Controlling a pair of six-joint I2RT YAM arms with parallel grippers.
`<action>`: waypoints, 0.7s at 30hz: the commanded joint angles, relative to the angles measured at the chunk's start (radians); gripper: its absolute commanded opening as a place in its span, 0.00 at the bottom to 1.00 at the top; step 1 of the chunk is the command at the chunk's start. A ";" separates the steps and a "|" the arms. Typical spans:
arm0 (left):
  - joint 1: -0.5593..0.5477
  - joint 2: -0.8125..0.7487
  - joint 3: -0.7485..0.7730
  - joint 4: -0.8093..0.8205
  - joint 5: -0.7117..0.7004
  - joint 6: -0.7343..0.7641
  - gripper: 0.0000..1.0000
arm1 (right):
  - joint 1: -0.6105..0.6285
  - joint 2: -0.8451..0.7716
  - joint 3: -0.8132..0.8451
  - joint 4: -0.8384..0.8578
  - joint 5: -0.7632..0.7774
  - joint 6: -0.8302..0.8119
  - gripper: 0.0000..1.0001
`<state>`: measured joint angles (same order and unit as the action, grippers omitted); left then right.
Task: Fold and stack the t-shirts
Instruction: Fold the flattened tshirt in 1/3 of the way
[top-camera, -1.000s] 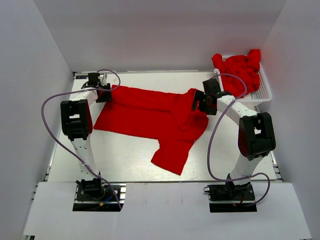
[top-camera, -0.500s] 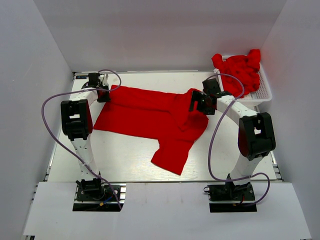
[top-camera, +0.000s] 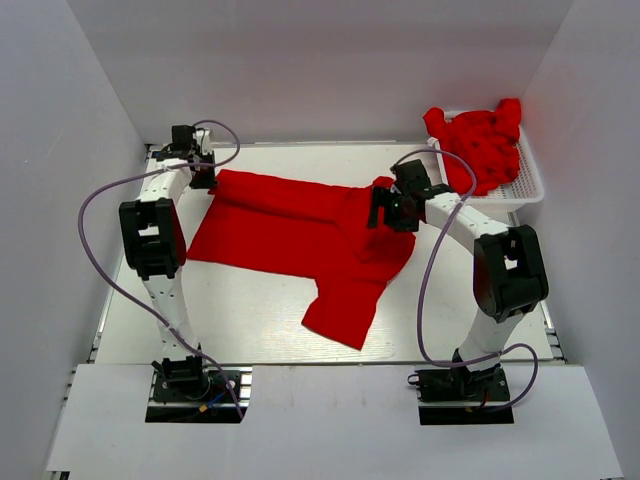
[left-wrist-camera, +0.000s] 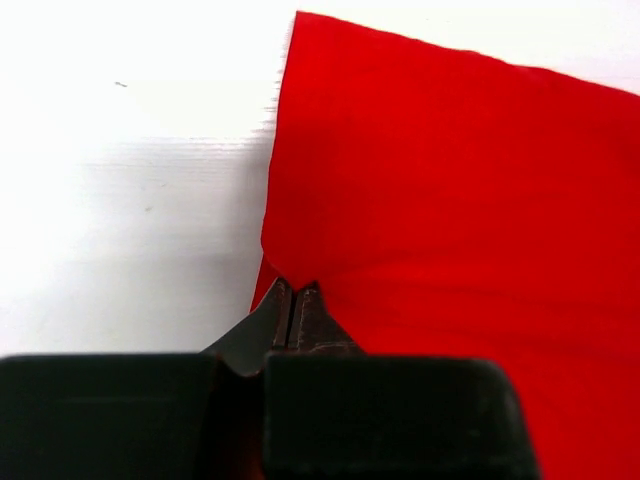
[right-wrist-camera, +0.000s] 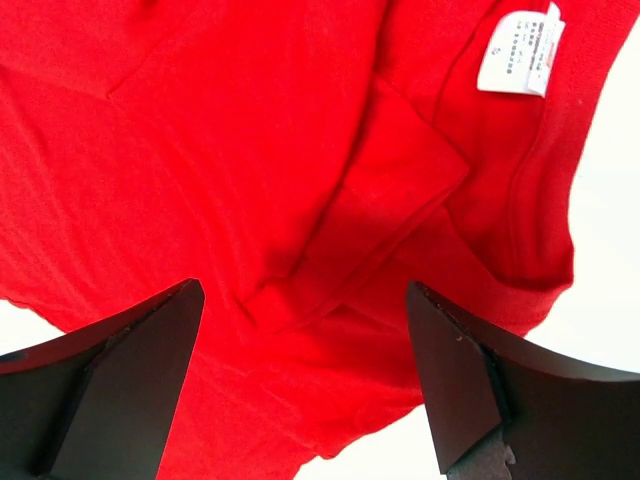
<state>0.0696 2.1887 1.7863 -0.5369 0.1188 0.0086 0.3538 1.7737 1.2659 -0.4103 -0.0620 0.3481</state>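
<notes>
- Red t-shirt (top-camera: 300, 225) lies spread flat mid-tabletop, toward the far edge; more t-shirts (top-camera: 480, 135) are heaped in the white basket (top-camera: 528, 188) at the far right corner.
- Left wrist: left gripper (left-wrist-camera: 293, 302) is pinched closed on the shirt's edge.
- Right wrist: right gripper (right-wrist-camera: 303, 290) is spread wide over the collar area, holding nothing; white neck label (right-wrist-camera: 522, 50) shows.

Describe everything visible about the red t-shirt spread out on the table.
The t-shirt is plain bright red cloth, lying mostly flat and wrinkled across the table, one short sleeve pointing toward the arm bases. A white neck label shows at its rumpled, folded-over right end. The left tool is shut on its far left corner; the right tool hangs open above the collar area.
</notes>
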 joint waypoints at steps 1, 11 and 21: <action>0.001 -0.001 0.082 -0.138 -0.027 0.043 0.00 | 0.005 0.004 0.020 -0.008 0.016 0.003 0.87; 0.001 0.040 0.105 -0.248 -0.109 0.119 0.20 | 0.007 0.030 0.036 -0.028 0.057 0.026 0.88; 0.001 0.004 0.174 -0.288 -0.126 0.079 1.00 | 0.001 0.070 0.147 -0.096 0.171 0.074 0.88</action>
<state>0.0700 2.2833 1.8881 -0.8158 0.0048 0.0998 0.3565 1.8427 1.3418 -0.4789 0.0467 0.3916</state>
